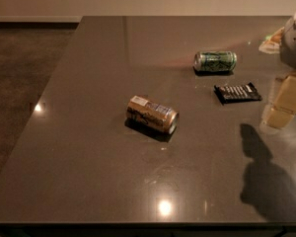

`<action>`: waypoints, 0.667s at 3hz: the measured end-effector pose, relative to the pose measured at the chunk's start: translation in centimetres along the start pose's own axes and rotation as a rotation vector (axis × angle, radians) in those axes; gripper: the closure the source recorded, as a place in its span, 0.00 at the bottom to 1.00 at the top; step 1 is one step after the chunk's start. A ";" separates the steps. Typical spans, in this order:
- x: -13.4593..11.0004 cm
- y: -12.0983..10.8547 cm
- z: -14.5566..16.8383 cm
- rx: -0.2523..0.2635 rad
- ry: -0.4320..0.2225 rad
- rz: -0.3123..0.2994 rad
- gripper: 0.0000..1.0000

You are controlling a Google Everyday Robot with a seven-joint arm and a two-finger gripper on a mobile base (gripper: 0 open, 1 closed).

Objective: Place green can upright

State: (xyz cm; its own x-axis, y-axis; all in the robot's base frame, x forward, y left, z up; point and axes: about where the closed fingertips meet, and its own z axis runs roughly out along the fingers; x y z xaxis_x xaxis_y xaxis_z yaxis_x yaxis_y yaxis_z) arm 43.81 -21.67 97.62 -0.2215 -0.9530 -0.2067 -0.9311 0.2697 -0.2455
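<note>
Lying sideways: green can [215, 61], far right part of table [89, 181]
Neighbours: black packet [238, 93] near, in front; gold can [152, 114] well apart
Gripper [286, 102]: right edge, near packet; jaws fully open

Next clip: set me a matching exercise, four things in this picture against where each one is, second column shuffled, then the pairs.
Things:
1. green can
2. gold-brown can
3. black packet
4. gripper

Places:
A. on its side, near the middle of the table
B. at the right edge of the view, touching neither can
C. on its side, farthest back of the three items
D. lying flat, just in front of the green can

Pairs: 1-C, 2-A, 3-D, 4-B
</note>
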 end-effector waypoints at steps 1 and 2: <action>0.0 0.0 0.0 0.000 0.000 0.000 0.00; -0.4 -1.2 0.5 0.011 0.007 -0.021 0.00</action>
State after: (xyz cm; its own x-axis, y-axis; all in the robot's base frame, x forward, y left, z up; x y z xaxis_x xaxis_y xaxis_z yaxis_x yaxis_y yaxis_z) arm 45.21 -21.50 97.53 -0.2041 -0.9593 -0.1952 -0.9322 0.2513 -0.2604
